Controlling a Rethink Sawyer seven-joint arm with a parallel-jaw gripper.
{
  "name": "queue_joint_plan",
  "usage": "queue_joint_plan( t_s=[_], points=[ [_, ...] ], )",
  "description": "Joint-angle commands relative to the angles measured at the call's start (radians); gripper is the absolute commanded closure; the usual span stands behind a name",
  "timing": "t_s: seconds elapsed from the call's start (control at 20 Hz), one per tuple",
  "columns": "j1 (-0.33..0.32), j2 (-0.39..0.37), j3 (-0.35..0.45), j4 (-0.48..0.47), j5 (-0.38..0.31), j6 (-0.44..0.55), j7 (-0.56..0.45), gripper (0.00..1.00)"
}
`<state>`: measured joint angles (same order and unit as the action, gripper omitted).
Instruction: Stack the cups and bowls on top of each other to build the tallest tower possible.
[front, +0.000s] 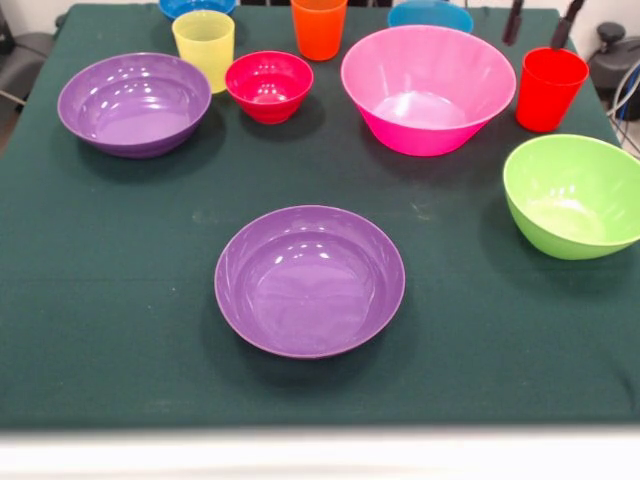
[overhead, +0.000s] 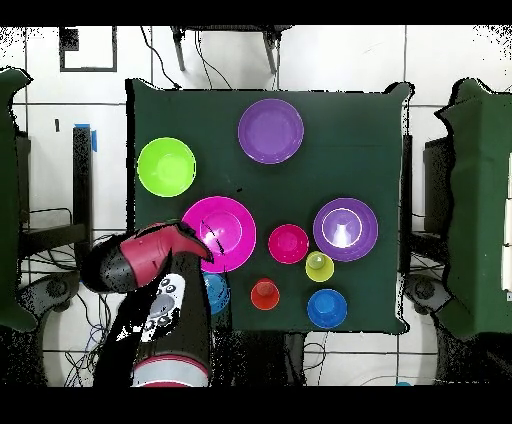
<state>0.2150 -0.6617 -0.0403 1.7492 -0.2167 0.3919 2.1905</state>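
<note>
Here the tool (front: 541, 22) hangs spread above the red cup (front: 549, 88), all bowls unstacked.

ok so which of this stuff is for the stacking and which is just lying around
For the job: yellow cup, orange cup, red cup, centre purple bowl, other purple bowl, pink bowl, lime bowl, crimson bowl, dark blue bowl, light blue bowl.
Just there: green tablecloth, cables.

Green-clothed table (front: 120, 330), seven bowls (front: 310, 282) (two purple), three cups (front: 548, 88), all unstacked
</note>
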Motion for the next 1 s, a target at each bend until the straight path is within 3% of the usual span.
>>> queue_joint_plan(
  t_s=[0.05,0.45,1.0],
  points=[
    [0.026,0.089,0.069,-0.077,0.043,0.094,0.084,0.0],
    [0.072,0.214,0.009,-0.117,0.014,-0.029,0.112,0.0],
    [0.109,0.314,-0.027,-0.172,0.039,-0.117,0.14,0.0]
  ],
)
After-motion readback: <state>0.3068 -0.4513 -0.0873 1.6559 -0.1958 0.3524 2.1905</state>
